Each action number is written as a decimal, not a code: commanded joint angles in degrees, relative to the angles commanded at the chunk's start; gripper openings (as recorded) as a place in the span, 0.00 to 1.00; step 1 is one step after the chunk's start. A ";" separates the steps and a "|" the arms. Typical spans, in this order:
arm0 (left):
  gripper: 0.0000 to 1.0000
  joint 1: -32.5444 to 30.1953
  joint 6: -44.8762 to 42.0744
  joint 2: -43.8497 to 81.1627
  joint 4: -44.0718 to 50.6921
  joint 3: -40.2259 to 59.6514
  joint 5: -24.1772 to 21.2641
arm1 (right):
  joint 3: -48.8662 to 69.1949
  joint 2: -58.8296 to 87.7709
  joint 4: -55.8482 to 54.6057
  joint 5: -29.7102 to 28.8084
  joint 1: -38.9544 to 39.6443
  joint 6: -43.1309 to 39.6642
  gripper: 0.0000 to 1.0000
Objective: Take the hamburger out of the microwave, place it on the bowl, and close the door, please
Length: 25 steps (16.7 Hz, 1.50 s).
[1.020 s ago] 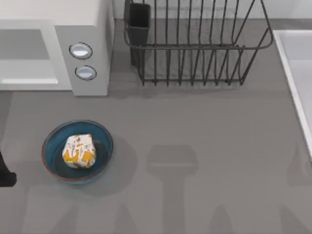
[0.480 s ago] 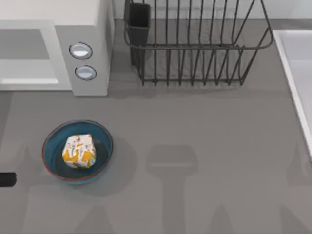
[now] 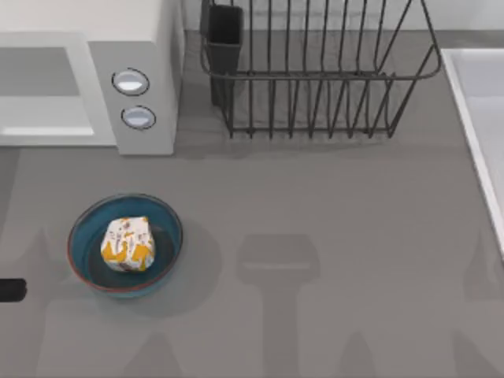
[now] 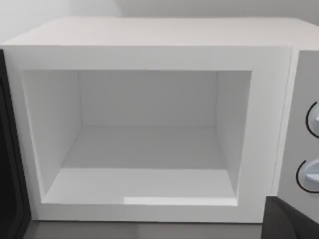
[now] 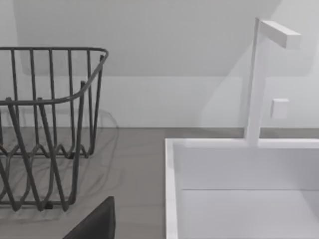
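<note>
Hamburger (image 3: 127,245) in its white paper with orange patches sits inside the bowl (image 3: 79,228), about in the bowl's middle, resting on the dark blue inside. The bowl stands on the grey table (image 3: 315,205) in the near-left part of the top view, just in front of the microwave (image 3: 146,47) and well apart from it.

At the far left edge of the top view, level with the near side of the bowl, a small black piece of the left arm (image 3: 9,290) pokes into the scene — it lies left of the bowl and does not touch bowl or hamburger. Whether the left gripper is spread or closed cannot be told.

The microwave fills the far-left corner, its two round knobs (image 3: 131,81) on the panel at its right side. From the left wrist view the cavity (image 4: 144,144) stands open and bare, white walls and floor all the way to the back, with a dark upright edge (image 4: 9,164) at the cavity's side that may be the door swung wide; I cannot tell for sure.

Right of the microwave, along the far side of the table, stands a black wire dish rack (image 3: 315,71) with a dark cup-like holder (image 3: 225,35) at its left end. Farther right is a white sink (image 3: 476,102) — the right wrist view shows its basin (image 5: 239,189) and a white tap (image 5: 259,79) rising behind it, with the rack (image 5: 45,124) beside it.
</note>
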<state>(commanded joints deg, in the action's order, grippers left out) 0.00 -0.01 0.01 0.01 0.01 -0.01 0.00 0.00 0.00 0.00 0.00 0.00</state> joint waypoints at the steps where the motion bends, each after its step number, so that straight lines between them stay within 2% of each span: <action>1: 0.00 0.18 0.00 0.19 -0.19 -0.01 -0.18 | 0.00 0.00 0.00 0.00 0.00 0.00 1.00; 10: 0.00 11.90 -0.26 15.94 -16.69 -0.80 -11.93 | 0.00 0.00 0.00 0.00 0.00 0.00 1.00; 17: 0.00 13.25 -0.31 16.69 -17.82 -1.06 -13.30 | 0.00 0.00 0.00 0.00 0.00 0.00 1.00; 19: 0.00 16.69 -0.32 17.50 -19.38 -1.83 -16.75 | 0.00 0.00 0.00 0.00 0.00 0.00 1.00; 22: 0.00 24.17 -0.33 18.38 -21.68 -3.29 -24.23 | 0.00 0.00 0.00 0.00 0.00 0.00 1.00; 25: 0.00 27.33 -0.33 18.68 -22.79 -4.12 -27.39 | 0.00 0.00 0.00 0.00 0.00 0.00 1.00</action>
<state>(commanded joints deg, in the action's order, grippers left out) 27.33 -0.35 18.69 -22.78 -4.10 -27.40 0.00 0.00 0.00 0.00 0.00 0.00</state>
